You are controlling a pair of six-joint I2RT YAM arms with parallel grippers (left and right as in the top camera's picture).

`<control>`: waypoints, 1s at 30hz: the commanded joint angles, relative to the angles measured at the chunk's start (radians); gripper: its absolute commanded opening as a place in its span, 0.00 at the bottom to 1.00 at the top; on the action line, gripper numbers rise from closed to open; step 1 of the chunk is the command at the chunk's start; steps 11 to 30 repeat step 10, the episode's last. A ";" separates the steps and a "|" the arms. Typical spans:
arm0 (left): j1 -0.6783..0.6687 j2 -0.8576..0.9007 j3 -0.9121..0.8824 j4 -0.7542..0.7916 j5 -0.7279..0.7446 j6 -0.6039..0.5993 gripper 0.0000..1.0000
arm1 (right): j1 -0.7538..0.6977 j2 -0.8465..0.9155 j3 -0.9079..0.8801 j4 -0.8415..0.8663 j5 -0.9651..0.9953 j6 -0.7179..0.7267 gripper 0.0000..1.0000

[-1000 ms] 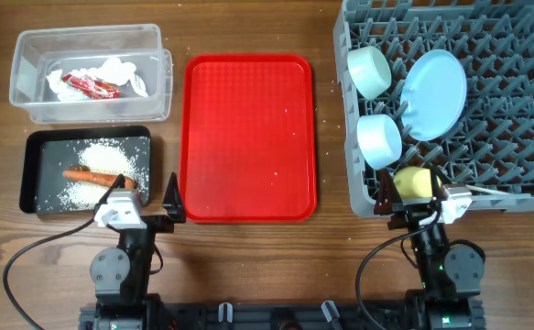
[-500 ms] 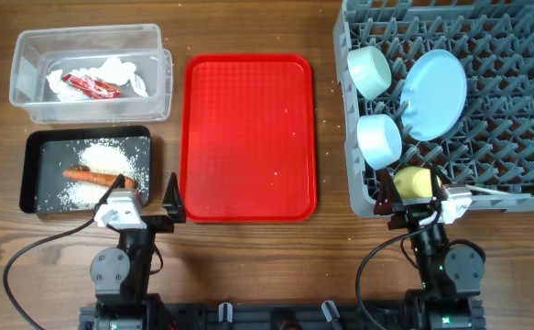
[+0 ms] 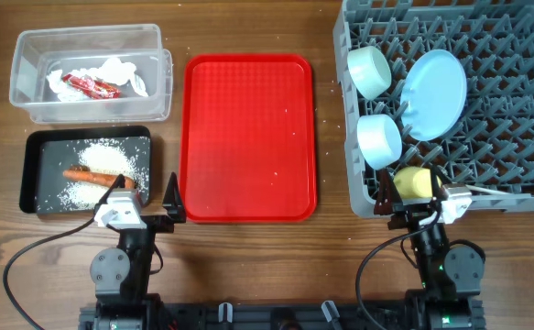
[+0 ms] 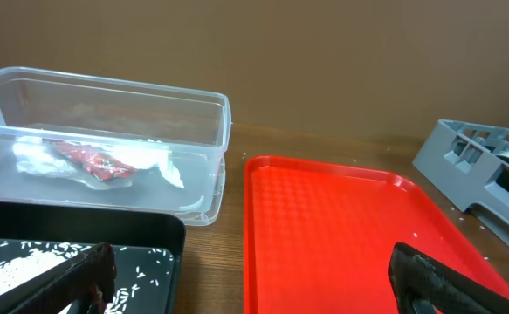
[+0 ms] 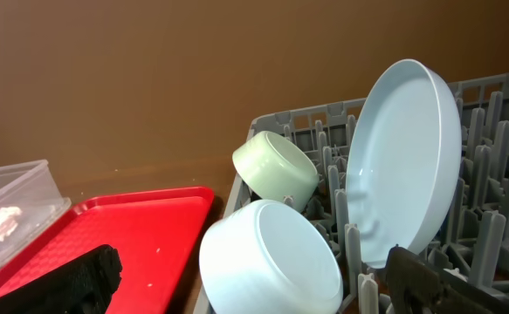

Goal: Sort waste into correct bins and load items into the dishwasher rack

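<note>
The clear tub (image 3: 28, 92) holds the crumpled white napkin with the red wrapper (image 3: 92, 84); it also shows in the left wrist view (image 4: 97, 159). The black tray (image 3: 30, 174) holds rice (image 3: 102, 158) and the carrot (image 3: 92, 175). The grey rack (image 3: 514, 110) holds the mint bowl (image 3: 369, 71), blue plate (image 3: 434, 93), blue bowl (image 3: 379, 139), yellow cup (image 3: 413, 181) and white spoon (image 3: 475, 190). My left gripper (image 3: 145, 200) is open and empty by the black tray. My right gripper (image 3: 416, 206) is open and empty at the rack's front edge. A brown lump shows by the carrot.
The flat red tray (image 3: 248, 137) lies between the bins and the rack, with a few rice grains on it. In the right wrist view the blue bowl (image 5: 271, 262) and blue plate (image 5: 407, 166) stand close in front of the open fingers (image 5: 258, 292).
</note>
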 commanded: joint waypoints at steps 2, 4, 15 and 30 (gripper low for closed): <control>-0.005 -0.007 -0.005 -0.007 -0.017 0.013 1.00 | -0.005 -0.009 -0.001 0.004 -0.016 0.011 1.00; -0.005 -0.007 -0.005 -0.008 -0.017 0.013 1.00 | -0.005 -0.009 -0.001 0.004 -0.016 0.011 1.00; -0.005 -0.007 -0.005 -0.008 -0.017 0.013 1.00 | -0.005 -0.009 -0.001 0.004 -0.016 0.011 1.00; -0.005 -0.007 -0.005 -0.008 -0.017 0.013 1.00 | -0.005 -0.009 -0.001 0.004 -0.016 0.011 1.00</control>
